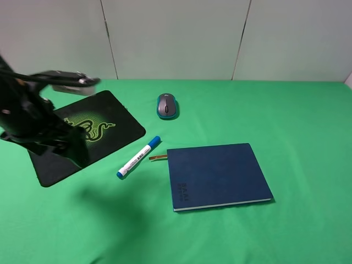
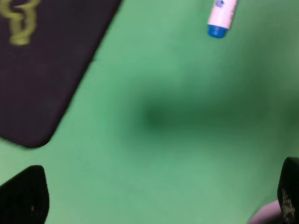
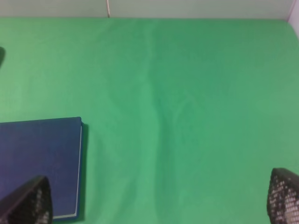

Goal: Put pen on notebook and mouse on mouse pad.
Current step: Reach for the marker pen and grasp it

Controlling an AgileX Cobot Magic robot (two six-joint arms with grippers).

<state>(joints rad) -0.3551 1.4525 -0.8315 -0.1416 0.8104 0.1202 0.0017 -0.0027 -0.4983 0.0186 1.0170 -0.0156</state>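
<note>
The grey and teal mouse (image 1: 168, 105) rests on the green cloth, just right of the black mouse pad (image 1: 124, 125) with its green snake logo. Between pad and notebook the blue-capped pen (image 1: 138, 157) lies slanted. The navy notebook (image 1: 217, 175) lies flat at centre right, its brown ribbon pointing at the pen. My left arm (image 1: 38, 121) hangs over the pad's left part. The left gripper (image 2: 156, 200) is open and empty above bare cloth, with the pad's corner (image 2: 42, 70) and the pen's blue end (image 2: 219, 18) ahead. My right gripper (image 3: 154, 200) is open and empty beside the notebook's corner (image 3: 37, 158).
A green cloth (image 1: 297, 121) covers the whole table, with a pale panelled wall (image 1: 176, 38) behind it. The right arm is outside the exterior high view. The left arm's shadow (image 1: 118, 206) falls on the cloth below the pen.
</note>
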